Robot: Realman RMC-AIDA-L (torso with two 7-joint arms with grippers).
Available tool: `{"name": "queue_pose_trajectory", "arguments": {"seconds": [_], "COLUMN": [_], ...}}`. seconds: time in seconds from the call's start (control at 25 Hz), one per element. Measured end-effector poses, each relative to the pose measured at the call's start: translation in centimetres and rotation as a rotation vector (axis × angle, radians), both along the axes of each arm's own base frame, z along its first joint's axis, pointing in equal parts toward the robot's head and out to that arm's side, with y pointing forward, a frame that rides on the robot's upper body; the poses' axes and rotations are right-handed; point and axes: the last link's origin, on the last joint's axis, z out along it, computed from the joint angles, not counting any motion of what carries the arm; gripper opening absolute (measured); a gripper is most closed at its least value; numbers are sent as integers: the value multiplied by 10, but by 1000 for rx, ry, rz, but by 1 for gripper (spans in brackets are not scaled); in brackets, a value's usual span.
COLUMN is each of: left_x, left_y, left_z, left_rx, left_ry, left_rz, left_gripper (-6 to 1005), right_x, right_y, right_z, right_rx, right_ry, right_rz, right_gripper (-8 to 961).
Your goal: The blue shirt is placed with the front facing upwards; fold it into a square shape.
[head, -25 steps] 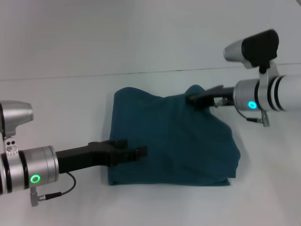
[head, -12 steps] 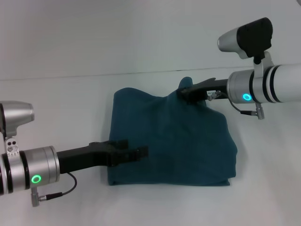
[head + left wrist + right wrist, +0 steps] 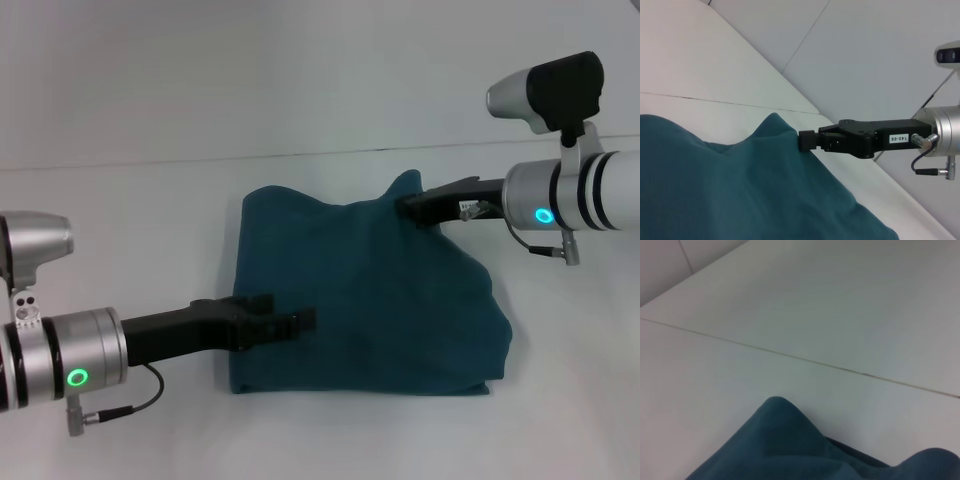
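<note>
From the head camera, the left gripper (image 3: 295, 322) reaches over the near left part of the one blue shirt (image 3: 370, 300); whether its fingers are parted or closed cannot be told from here, and no cloth is seen in them. The shirt lies folded into a rough block in the middle of the white worktop (image 3: 130, 220), with its far right corner pulled up into a peak. The right gripper (image 3: 412, 208) has that peak: its fingers are closed on the cloth.

The left wrist camera shows what the head camera cannot, the right gripper (image 3: 806, 140) from the side, fingers pinched tight on the shirt's (image 3: 730, 195) raised edge, and a small printed label on its black body. The right wrist camera shows only the shirt's (image 3: 785, 445) lifted fold against the worktop, none of its own fingers.

There are two arms and one shirt. Compared with half a second ago, the right gripper has risen a little, taking the peak with it; the left gripper has not moved.
</note>
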Motion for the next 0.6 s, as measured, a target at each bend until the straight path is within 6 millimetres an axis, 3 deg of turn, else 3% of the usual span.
{"name": "queue_pose_trajectory", "arguments": {"seconds": [0.32, 0.6], "left_x": [0, 0], "left_y": [0, -1], "left_z": [0, -1], "left_rx": [-1, 0], "left_ry": [-2, 0], "left_rz": [1, -4], "left_gripper": [936, 936], "right_x": [11, 15], "right_y": [-2, 2], "right_z": [2, 11], "right_rx": [23, 86], "right_ry": [-7, -5], "right_rz": [-28, -38], "right_gripper": [2, 104]}}
